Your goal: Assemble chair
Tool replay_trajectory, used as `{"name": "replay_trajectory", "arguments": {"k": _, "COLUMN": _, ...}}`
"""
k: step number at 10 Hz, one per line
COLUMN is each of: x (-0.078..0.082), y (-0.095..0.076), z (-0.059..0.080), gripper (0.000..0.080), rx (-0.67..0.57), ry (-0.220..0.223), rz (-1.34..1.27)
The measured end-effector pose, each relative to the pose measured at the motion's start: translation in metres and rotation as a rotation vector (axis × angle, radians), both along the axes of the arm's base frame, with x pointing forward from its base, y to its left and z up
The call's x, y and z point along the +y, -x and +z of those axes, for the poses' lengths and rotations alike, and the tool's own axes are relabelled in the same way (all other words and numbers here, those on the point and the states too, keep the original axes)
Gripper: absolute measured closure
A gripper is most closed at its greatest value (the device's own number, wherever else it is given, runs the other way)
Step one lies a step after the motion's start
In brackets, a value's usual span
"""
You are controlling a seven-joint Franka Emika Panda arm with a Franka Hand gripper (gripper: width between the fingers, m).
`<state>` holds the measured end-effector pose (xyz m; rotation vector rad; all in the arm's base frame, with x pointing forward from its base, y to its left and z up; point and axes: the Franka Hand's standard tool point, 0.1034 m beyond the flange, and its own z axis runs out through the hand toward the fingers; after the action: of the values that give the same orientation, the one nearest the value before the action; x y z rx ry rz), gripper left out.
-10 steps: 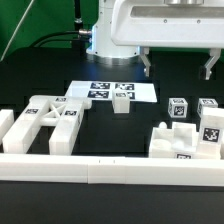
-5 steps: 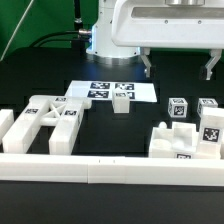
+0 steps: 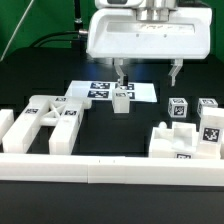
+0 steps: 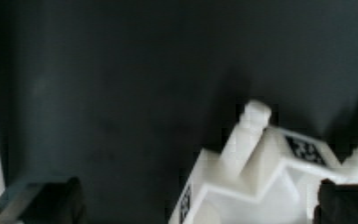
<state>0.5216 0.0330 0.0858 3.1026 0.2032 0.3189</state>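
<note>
Tool (image 3: pixel 150 74) hangs released, empty, above the surface (image 3: pixel 40 85); chair pieces (image 3: pixel 185 135) lie loose below and beside. It looks like the approach to a pick: next it must align over one piece and descend.

The marker board (image 3: pixel 100 88) lies in the middle of the exterior view, and a small block (image 3: pixel 122 101) stands at its front edge. A cut-out frame (image 3: pixel 52 120) lies at the lower left and a group of blocks (image 3: pixel 178 143) at the lower right, well apart. The border rail (image 3: pixel 110 166) runs across the bottom, before them all.
</note>
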Motion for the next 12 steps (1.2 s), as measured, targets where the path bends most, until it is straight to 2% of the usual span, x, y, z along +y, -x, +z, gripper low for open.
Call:
{"name": "replay_trajectory", "arguments": {"k": 3, "x": -0.003, "y": -0.001, "z": 0.0, "gripper": 0.015, "rx": -0.004, "ry": 0.005, "rz": 0.012}}
{"name": "replay_trajectory", "arguments": {"k": 4, "x": -0.018, "y": 0.001, "z": -0.002, "gripper": 0.015, "rx": -0.016, "ry": 0.032, "rz": 0.09}}
{"name": "replay_trajectory", "arguments": {"k": 6, "x": -0.051, "y": 0.022, "z": -0.013, "gripper": 0.015, "rx": -0.018, "ry": 0.059, "rz": 0.104}}
{"name": "replay_trajectory", "arguments": {"k": 7, "x": -0.055, "y": 0.029, "z": -0.017, "gripper": 0.015, "rx": -0.009, "ry": 0.061, "rz": 0.101}}
{"name": "replay_trajectory", "arguments": {"k": 10, "x": -0.049, "y": 0.033, "z": -0.021, "gripper": 0.015, "rx": 0.054, "ry": 0.042, "rz": 0.102}}
{"name": "replay_trajectory", "arguments": {"k": 12, "x": -0.037, "y": 0.036, "z": -0.023, "gripper": 0.015, "rx": 0.189, "ry": 0.005, "rz": 0.084}}
